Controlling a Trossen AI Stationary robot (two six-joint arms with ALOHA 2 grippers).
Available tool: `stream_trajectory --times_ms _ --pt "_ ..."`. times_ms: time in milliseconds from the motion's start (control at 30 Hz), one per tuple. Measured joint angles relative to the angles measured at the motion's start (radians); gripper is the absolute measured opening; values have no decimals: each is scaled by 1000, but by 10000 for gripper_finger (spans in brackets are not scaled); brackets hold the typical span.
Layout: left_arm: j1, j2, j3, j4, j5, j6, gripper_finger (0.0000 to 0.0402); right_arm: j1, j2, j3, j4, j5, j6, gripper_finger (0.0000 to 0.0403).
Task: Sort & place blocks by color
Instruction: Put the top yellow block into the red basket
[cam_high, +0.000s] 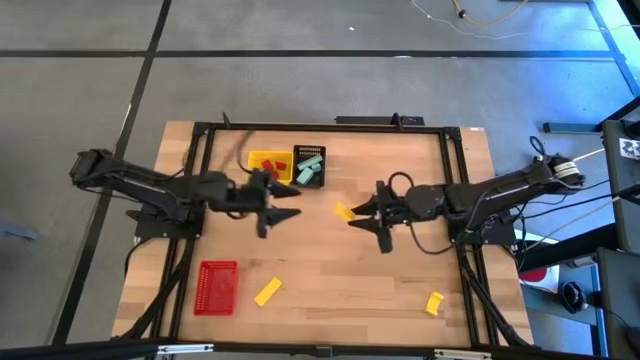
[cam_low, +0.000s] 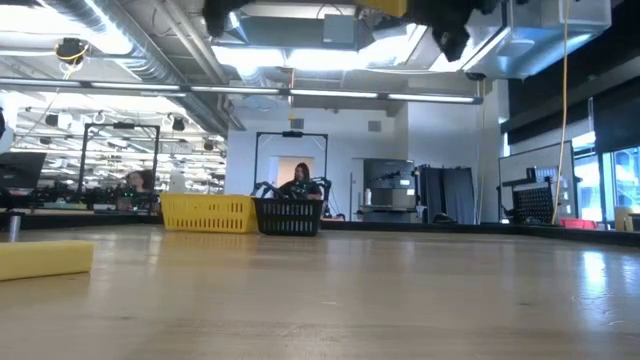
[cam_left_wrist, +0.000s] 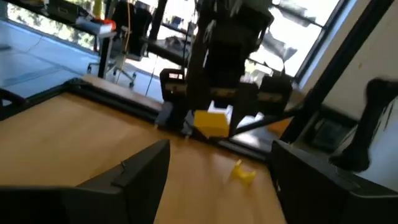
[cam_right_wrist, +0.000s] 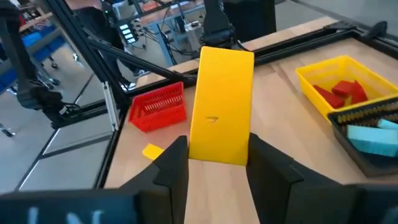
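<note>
My right gripper (cam_high: 356, 213) is over the middle of the table, shut on a yellow block (cam_right_wrist: 221, 106). My left gripper (cam_high: 293, 203) hovers open a little to its left, facing it, with nothing between its fingers (cam_left_wrist: 221, 149). Red blocks (cam_high: 274, 165) lie in the yellow basket (cam_high: 262, 157). Teal blocks (cam_high: 309, 167) lie in the black basket (cam_high: 307, 183) beside it. Two more yellow blocks lie flat on the table, one near the red basket (cam_high: 267, 291) and one toward the near right (cam_high: 434, 303). My right gripper pinches the yellow block between its two fingers by one end (cam_right_wrist: 217, 152). The fingers (cam_right_wrist: 176, 163) come roughly level from the table's right. The block runs along them and sticks out past the tips. It is lifted clear of the table (cam_low: 392, 7).
A red slotted basket (cam_high: 216, 287) sits at the near left of the table with nothing showing inside. A dark frame (cam_high: 205, 140) runs around the tabletop. Bare wood lies between the two loose yellow blocks. People sit in the room beyond the far edge.
</note>
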Motion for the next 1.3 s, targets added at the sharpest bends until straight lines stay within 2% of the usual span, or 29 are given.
stream_trajectory --times_ms 233,367,600,933,1067,1300 --pt "-2 217 135 6 -1 56 273 0 80 -1 179 0 -1 126" --pt "-2 296 176 42 -3 57 273 0 99 -1 197 0 -1 126" --pt "-3 351 189 147 24 55 273 0 100 -1 229 2 -4 126" --pt "1 351 189 172 30 55 269 0 100 -1 242 2 -26 126" --pt "1 351 189 170 30 55 236 0 100 -1 242 2 -26 126" --pt "11 351 189 173 30 47 130 0 100 -1 241 -4 -35 126"
